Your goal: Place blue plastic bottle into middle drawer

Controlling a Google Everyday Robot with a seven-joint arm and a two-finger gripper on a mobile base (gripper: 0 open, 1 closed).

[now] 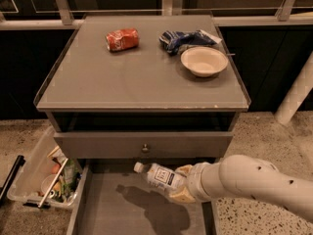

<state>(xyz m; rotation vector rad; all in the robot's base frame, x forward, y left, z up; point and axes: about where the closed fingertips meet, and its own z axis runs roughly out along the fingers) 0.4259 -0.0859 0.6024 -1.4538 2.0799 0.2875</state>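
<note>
The blue plastic bottle, clear with a white cap and a white-and-blue label, lies tilted in the air with its cap to the upper left. My gripper is shut on its base end and holds it over the open middle drawer, a grey box with a flat floor. The bottle's shadow falls on the drawer floor below it. My white arm comes in from the lower right.
A grey drawer front with a round knob sits just above the bottle. On the cabinet top lie a red soda can, a dark blue snack bag and a white bowl. A clear bin of clutter stands on the floor at left.
</note>
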